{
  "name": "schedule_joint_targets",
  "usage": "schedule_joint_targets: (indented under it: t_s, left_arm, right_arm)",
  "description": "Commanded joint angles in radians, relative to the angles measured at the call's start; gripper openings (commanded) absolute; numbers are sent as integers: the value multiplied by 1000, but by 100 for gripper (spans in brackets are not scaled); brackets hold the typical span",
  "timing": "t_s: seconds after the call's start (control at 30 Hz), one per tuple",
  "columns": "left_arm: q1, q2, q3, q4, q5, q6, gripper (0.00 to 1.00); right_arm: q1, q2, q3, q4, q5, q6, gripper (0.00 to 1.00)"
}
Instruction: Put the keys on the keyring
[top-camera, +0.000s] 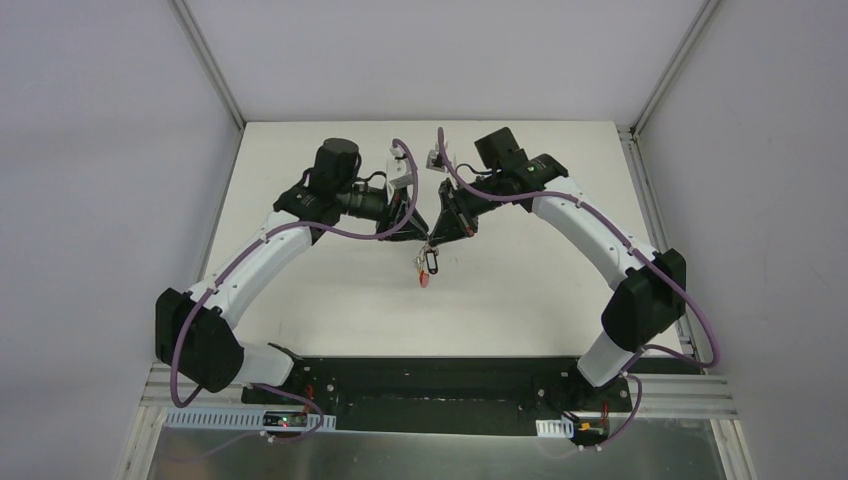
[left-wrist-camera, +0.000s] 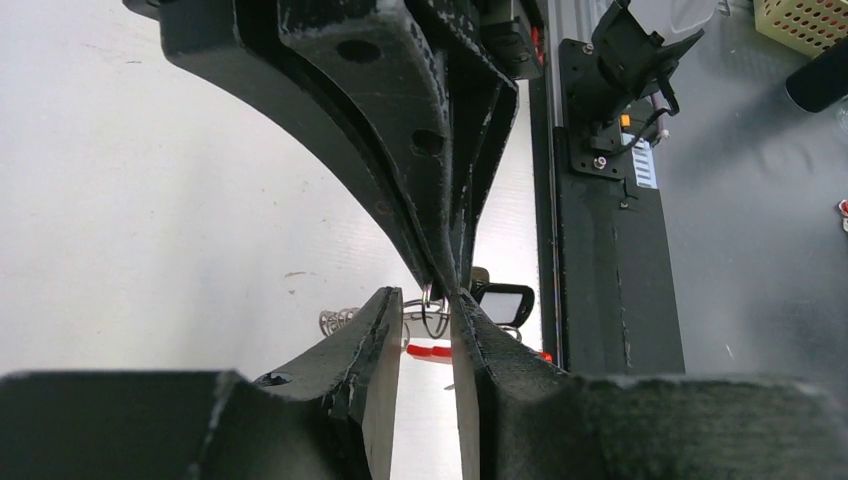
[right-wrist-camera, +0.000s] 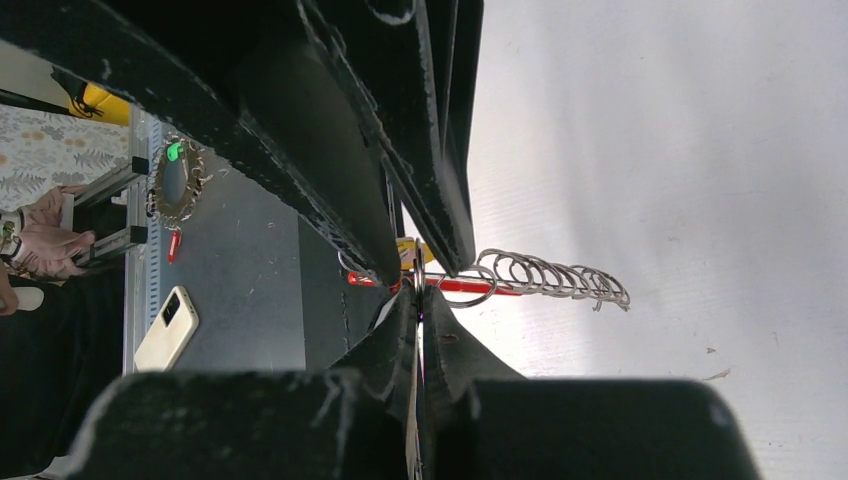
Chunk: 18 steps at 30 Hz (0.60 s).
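Note:
The keyring hangs above the white table between both grippers. It has a red band, a row of silver wire loops and a black-framed tag. My right gripper is shut on one thin silver ring of the bunch and comes down from above in the left wrist view. My left gripper faces it tip to tip. Its jaws stand a little apart, on either side of that ring. The keys are hidden: I cannot make one out.
The black base plate with the arm mounts lies along the table's near edge. Beyond it, off the table, a phone lies on a grey surface. A yellow mesh basket stands off the table too. White walls enclose the table.

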Motion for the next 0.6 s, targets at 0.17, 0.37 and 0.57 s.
schedule_joint_targets:
  t_s: [0.17,0.37,0.57]
  left_arm:
    - [-23,18,-1,44,15,-12,17]
    - [-24,19,1,32,16,-10,0]
    - [-18,-4,1,4,9,0,0]
  right_arm:
    - [7,-6,22,6,-30,-18,0]
    - [7,-7,18,8,-21,-19,0]
    - [0,-23,-3,17,-4,-25,0]
